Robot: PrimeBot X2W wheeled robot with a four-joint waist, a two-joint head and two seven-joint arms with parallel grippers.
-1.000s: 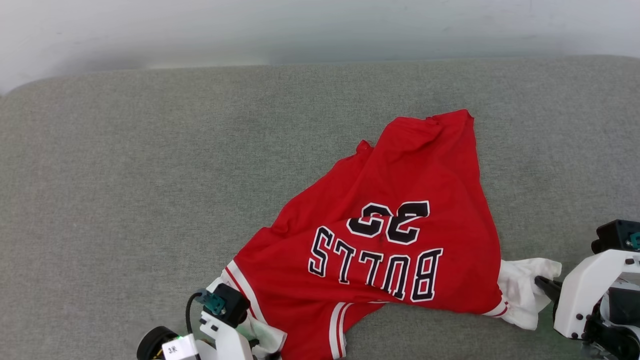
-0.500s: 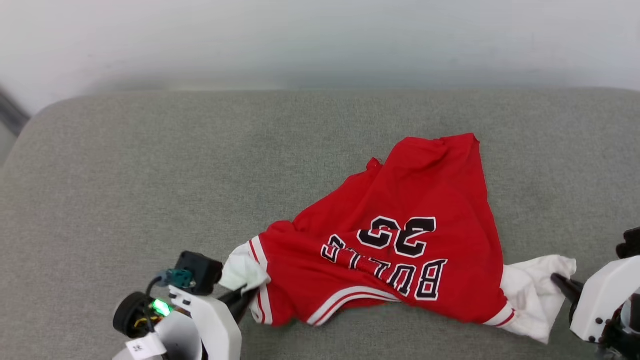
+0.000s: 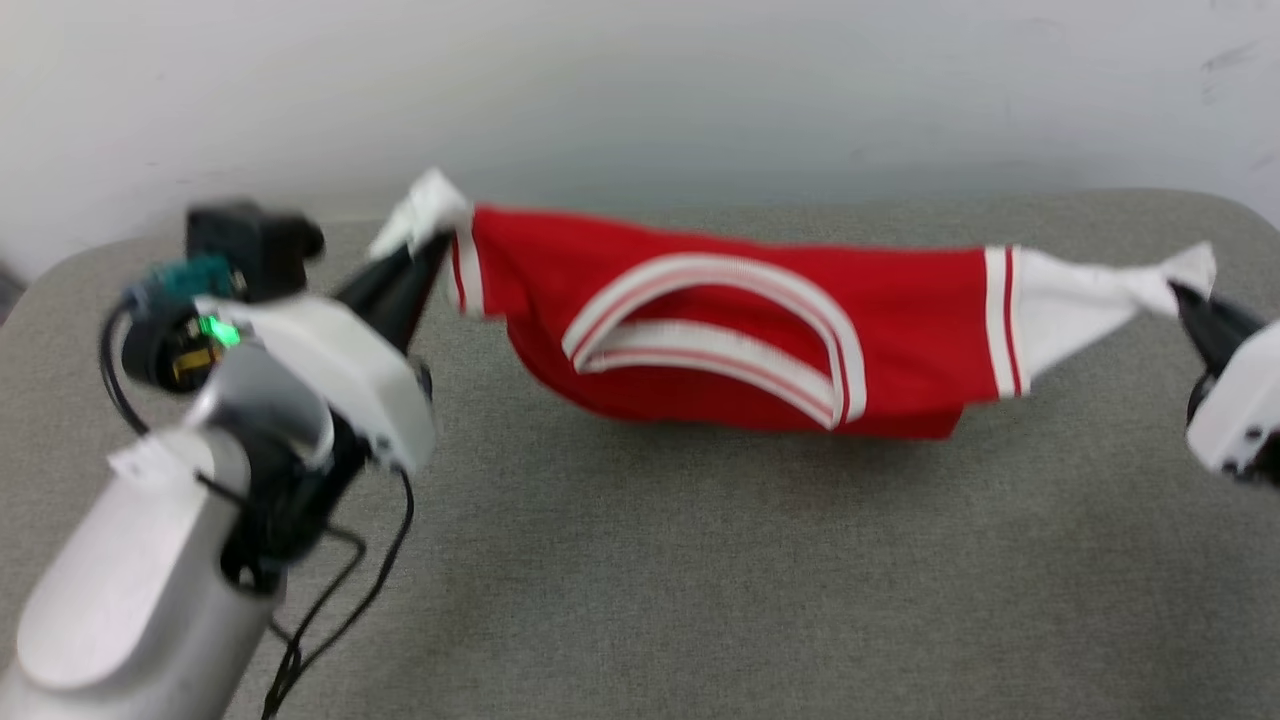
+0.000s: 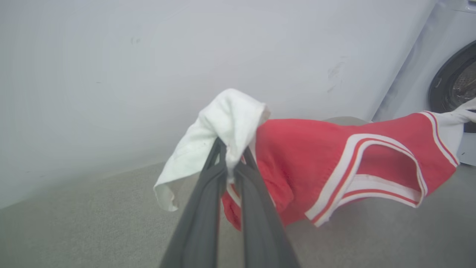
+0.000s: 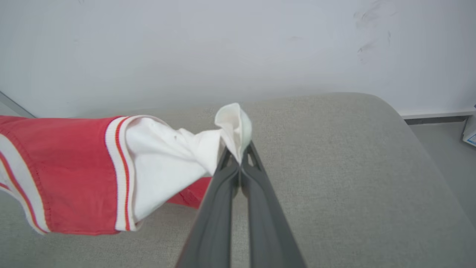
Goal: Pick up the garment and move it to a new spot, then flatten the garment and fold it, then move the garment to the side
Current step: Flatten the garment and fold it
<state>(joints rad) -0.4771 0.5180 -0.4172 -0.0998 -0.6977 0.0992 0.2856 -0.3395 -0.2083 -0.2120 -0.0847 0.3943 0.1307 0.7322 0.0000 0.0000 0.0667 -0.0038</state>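
You have the garment [image 3: 740,340] hanging mid-frame above the cushion [image 3: 700,600], pinched at each end by the left gripper [image 3: 432,248] and right gripper [image 3: 1182,294], both clamped tight. Pickup looks done; placing, flattening, folding and setting aside remain.

Red white-sleeved garment [image 3: 740,320] stretched taut, aloft

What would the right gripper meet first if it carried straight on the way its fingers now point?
Apart from the garment, whose white sleeve is pinched in the right gripper, probably the grey cushion near its far edge, then the white wall; depth is unclear.
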